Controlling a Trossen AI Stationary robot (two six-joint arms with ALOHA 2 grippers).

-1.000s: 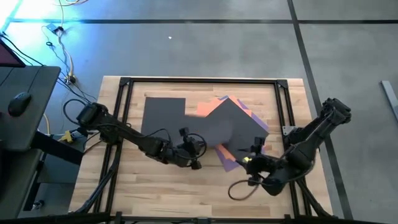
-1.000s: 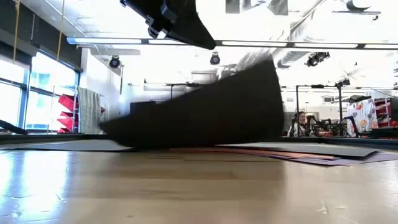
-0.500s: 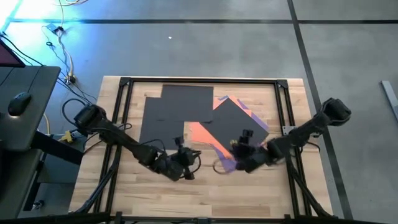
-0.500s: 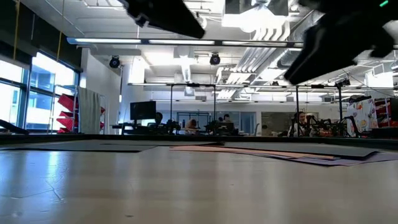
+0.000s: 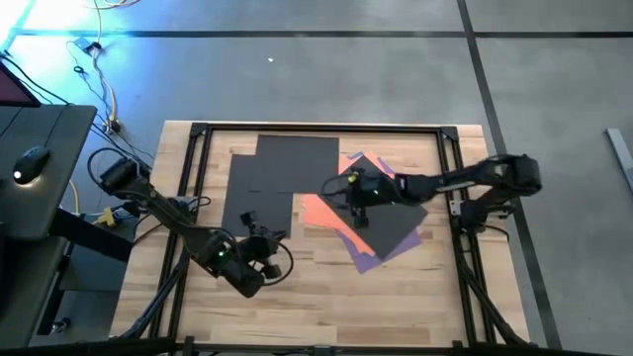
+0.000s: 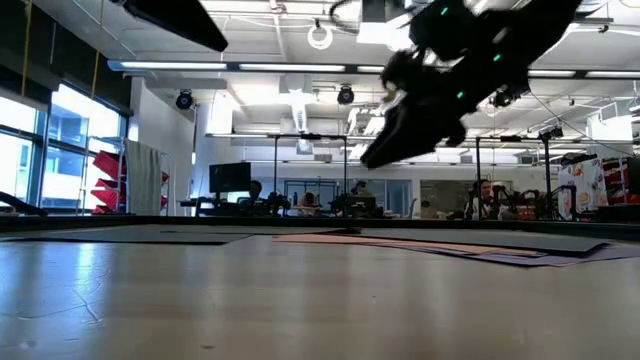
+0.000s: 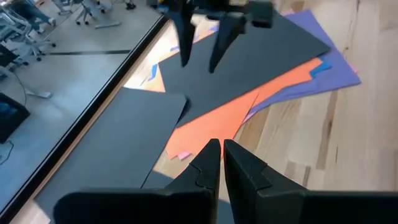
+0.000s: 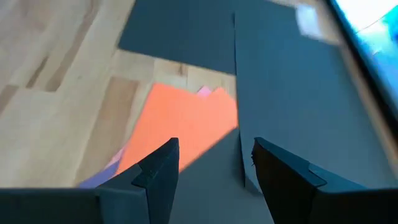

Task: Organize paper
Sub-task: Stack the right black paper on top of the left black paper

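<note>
Two dark grey sheets (image 5: 262, 198) (image 5: 297, 158) lie flat and overlapping at the table's far left. To their right is a fanned pile. Its top sheet is another dark grey one (image 5: 391, 220), over an orange sheet (image 5: 318, 210) and a purple sheet (image 5: 366, 259). Slivers of blue (image 7: 320, 65) and pink (image 7: 181, 154) peek out. My right gripper (image 5: 346, 190) hovers open above the pile's left part, over the orange and dark grey sheets (image 8: 214, 158). My left gripper (image 5: 269, 237) is shut and empty, in the air near the pile's near-left corner (image 7: 217, 152).
A black metal frame (image 5: 198, 158) runs around the wooden table top. Bare wood (image 5: 316, 297) stretches along the near side. In the low view people sit at desks in the room beyond the table.
A dark grey sheet that stood tilted up off the table now lies flat at the far left, leaving the orange sheet uncovered. My left gripper has drawn back toward the near left. My right gripper has swung from the near right down over the pile, staying open.
</note>
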